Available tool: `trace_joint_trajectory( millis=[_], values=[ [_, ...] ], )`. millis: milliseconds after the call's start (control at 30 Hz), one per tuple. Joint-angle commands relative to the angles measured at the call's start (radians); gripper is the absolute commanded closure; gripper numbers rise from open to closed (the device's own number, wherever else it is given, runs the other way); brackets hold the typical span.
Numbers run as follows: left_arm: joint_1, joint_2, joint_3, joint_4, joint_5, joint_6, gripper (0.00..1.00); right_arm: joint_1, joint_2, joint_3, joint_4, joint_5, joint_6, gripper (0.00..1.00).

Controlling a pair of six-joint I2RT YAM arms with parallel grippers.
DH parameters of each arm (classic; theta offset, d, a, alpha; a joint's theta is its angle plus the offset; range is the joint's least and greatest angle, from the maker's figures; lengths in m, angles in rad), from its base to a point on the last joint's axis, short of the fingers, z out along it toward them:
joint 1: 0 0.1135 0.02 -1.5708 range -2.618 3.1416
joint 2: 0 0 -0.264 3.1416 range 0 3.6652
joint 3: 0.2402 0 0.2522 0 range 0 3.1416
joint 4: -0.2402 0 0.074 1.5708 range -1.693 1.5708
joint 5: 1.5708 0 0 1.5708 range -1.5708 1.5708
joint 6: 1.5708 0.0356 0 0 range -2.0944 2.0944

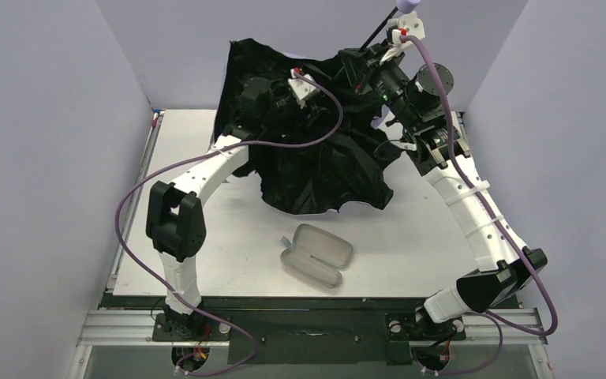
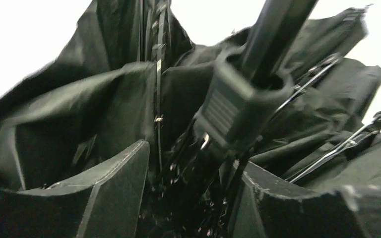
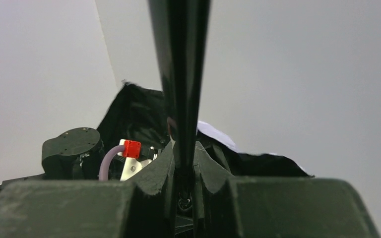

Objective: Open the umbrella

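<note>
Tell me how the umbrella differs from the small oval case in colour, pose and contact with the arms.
Colour: the umbrella shows black lining; the case is pale grey.
Pose: the umbrella is half spread and crumpled; the case lies flat on the table.
Contact: the right claw is shut on the umbrella's shaft; nothing touches the case.
Both are over the same table.

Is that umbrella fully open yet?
No, only partly spread: the umbrella sags in loose black folds, its ribs bunched near the shaft.
</note>
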Motion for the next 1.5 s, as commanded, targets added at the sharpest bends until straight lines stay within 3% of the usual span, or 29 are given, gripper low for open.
trace_joint_trajectory(
  millis=[0, 167, 433, 500, 633, 900, 1467],
  values=[
    [0.014, -0.093, 0.006, -0.053, 0.006, 0.009, 0.46, 0.007, -0.106, 0.035, 0.176, -0.052, -0.010, 1.00],
    [-0.082, -0.171, 0.047, -0.062, 0.040, 0.073, 0.46, 0.009, -0.105, -0.035, 0.158, -0.059, -0.038, 1.00],
    [-0.115, -0.191, 0.100, -0.086, 0.027, 0.139, 0.48, 0.009, -0.121, -0.086, 0.155, -0.093, -0.043, 1.00],
    [-0.115, -0.195, 0.116, -0.100, 0.071, 0.157, 0.53, 0.009, -0.125, -0.095, 0.152, -0.106, -0.047, 1.00],
    [-0.110, -0.200, 0.126, -0.204, 0.159, 0.253, 0.75, 0.009, -0.135, -0.103, 0.161, -0.129, -0.050, 1.00],
    [-0.010, -0.114, 0.092, -0.323, 0.191, 0.273, 0.88, 0.009, -0.153, -0.064, 0.205, -0.180, -0.007, 1.00],
    [0.087, 0.015, 0.028, -0.411, 0.065, 0.382, 0.83, 0.008, -0.133, 0.066, 0.265, -0.188, 0.064, 1.00]
  ],
)
